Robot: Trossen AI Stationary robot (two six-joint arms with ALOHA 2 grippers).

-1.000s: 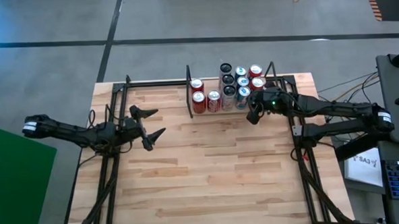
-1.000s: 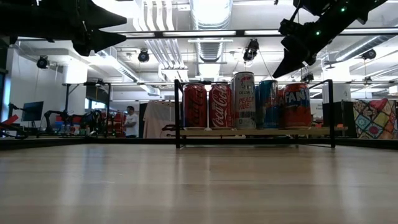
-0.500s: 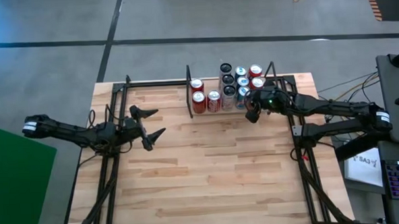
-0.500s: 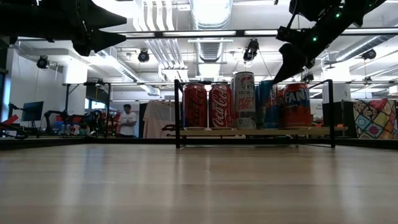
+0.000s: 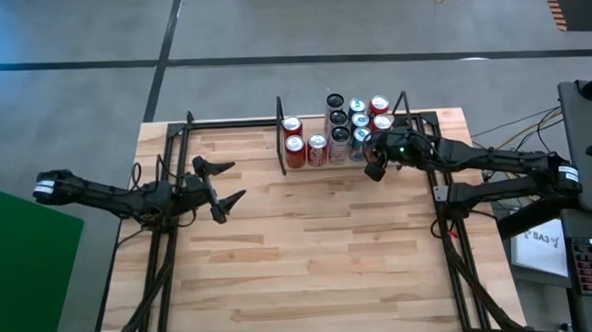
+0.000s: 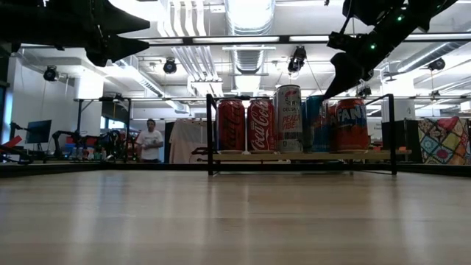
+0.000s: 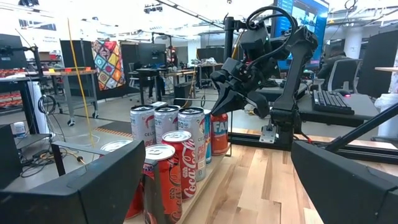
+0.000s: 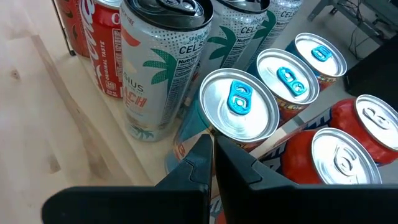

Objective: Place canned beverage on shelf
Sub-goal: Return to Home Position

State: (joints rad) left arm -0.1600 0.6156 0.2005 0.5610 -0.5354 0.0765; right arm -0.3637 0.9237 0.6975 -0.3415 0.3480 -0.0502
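Note:
The shelf (image 6: pixel 302 156), a small wooden board in a black frame, stands at the middle of the table's far edge. Several cans (image 5: pixel 337 134) stand upright on it, among them red cola cans (image 6: pixel 246 125), a tall white can (image 8: pixel 158 68) and cans with blue tabs. My right gripper (image 5: pixel 373 170) is shut and slants down over the shelf's near right end, its tips by the near rim of a blue-tab can (image 8: pixel 239 109). My left gripper (image 5: pixel 237 182) hangs open above the table's left part and holds nothing. My right gripper has its shut fingertips (image 8: pixel 205 144) at the near rim (image 8: pixel 211 132) of the blue-tab can, coming from the table's right, slanting down. I cannot tell whether they touch it. The can stands upright on the shelf.
Black frame rails (image 5: pixel 169 242) run along the table's left and right sides (image 5: pixel 449 229). Bare plank tabletop (image 5: pixel 310 255) lies between the arms and toward the near edge. A person (image 6: pixel 151 141) stands far off in the room behind.
My right gripper has swung a little toward the table's left and tipped slightly steeper over the cans at the shelf's right end, staying shut. The cans have stayed where they were.

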